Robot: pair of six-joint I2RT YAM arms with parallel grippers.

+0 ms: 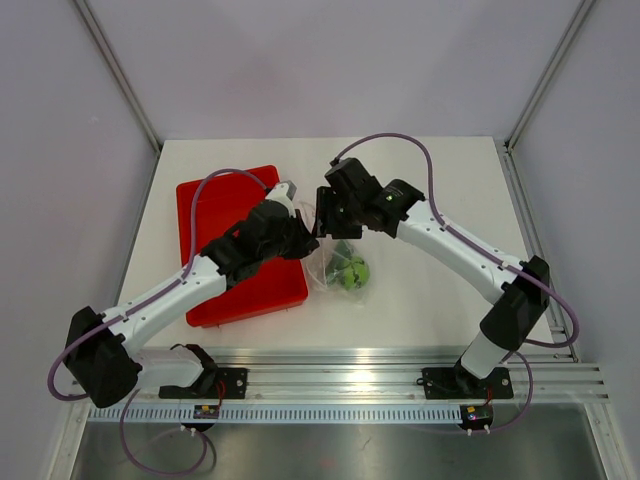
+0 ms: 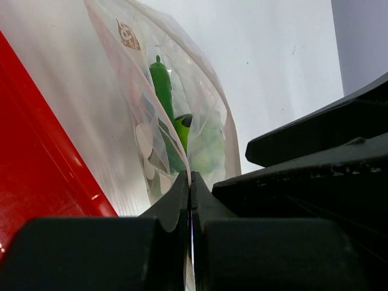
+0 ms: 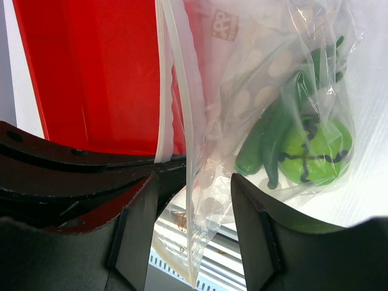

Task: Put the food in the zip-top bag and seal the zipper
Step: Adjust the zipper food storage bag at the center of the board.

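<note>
The clear dotted zip-top bag (image 1: pixel 338 268) hangs between my two grippers, beside the red tray's right edge. All three food items are inside it: the lime-green ball (image 1: pixel 353 272) (image 3: pixel 315 151) and the two dark green pods (image 3: pixel 267 142) (image 2: pixel 162 85). My left gripper (image 2: pixel 190 177) (image 1: pixel 300 240) is shut on the bag's top edge. My right gripper (image 3: pixel 193 182) (image 1: pixel 328 215) is open, its fingers either side of the bag's edge without pressing it. The pale zipper strip (image 3: pixel 176 73) runs up from between the right fingers; its two tracks look parted near the top.
The large red tray (image 1: pixel 215 215) lies to the left under my left arm. The white table's edge and the metal rail (image 1: pixel 400 370) lie in front.
</note>
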